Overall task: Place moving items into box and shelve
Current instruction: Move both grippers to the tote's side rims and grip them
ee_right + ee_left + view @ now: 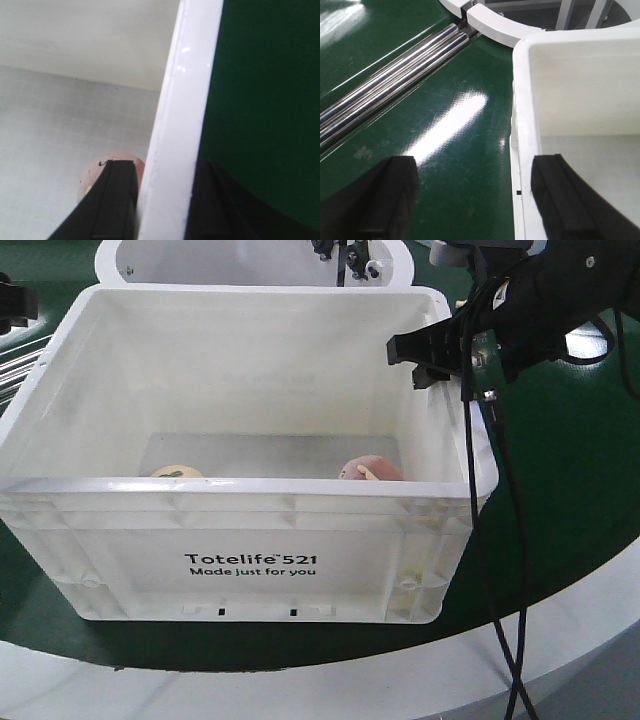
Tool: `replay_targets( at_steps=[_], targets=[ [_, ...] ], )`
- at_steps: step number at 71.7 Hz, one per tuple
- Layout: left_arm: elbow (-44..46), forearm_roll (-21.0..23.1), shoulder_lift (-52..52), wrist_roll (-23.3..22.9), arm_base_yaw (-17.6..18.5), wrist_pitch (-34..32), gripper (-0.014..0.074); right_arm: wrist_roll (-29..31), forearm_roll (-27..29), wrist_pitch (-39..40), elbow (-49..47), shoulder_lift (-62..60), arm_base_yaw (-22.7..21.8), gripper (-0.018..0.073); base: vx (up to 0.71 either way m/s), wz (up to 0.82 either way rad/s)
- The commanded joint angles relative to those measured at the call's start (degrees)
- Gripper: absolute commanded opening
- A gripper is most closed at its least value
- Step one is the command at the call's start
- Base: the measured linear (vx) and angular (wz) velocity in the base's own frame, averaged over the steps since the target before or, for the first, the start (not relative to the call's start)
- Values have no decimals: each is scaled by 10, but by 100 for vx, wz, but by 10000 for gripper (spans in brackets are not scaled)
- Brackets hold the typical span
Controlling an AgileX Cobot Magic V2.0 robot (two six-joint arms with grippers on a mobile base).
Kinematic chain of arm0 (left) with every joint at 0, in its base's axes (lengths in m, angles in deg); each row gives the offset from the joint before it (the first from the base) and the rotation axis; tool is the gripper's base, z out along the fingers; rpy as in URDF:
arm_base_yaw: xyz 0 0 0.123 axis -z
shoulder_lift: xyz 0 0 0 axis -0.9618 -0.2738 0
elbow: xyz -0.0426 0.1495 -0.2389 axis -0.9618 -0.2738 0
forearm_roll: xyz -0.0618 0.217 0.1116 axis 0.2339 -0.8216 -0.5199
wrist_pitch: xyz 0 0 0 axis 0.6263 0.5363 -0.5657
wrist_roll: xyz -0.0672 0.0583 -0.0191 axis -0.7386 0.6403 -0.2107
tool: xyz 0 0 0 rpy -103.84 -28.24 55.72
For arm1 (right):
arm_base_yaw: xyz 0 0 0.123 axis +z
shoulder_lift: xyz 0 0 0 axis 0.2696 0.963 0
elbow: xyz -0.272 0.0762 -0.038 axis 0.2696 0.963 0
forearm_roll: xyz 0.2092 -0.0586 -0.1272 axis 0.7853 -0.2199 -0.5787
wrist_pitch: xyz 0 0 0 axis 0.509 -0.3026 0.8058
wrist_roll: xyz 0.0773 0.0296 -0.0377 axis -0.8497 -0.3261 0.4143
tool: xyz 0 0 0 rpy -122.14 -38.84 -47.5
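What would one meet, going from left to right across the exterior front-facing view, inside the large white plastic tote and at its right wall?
pale yellow round plush ball → pinkish-brown round plush ball with a yellow ridge → black right gripper, over the right wall of the large white rectangular plastic tote.

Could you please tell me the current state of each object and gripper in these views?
Box: upright, top open, both balls inside.
Yellow ball: resting on the box floor, near the printed wall, left side.
Pink ball: resting on the box floor, near the printed wall, right side.
Left gripper: open, above the box's left wall.
Right gripper: straddling the box's right rim, clamped on it.
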Motion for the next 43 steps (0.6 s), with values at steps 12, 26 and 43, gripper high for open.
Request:
replay_targets(
  at_steps=[12, 26, 43],
  targets=[
    [23, 4, -16, 19, -2, -22, 591, 25, 23, 23, -16, -22, 2, -12, 0, 0],
    [23, 42, -55, 43, -2, -9, 591, 36, 23, 23, -16, -22, 2, -12, 0, 0],
    [23, 63, -71, 43, -2, -10, 591, 48, 23, 23, -16, -22, 2, -12, 0, 0]
  ],
)
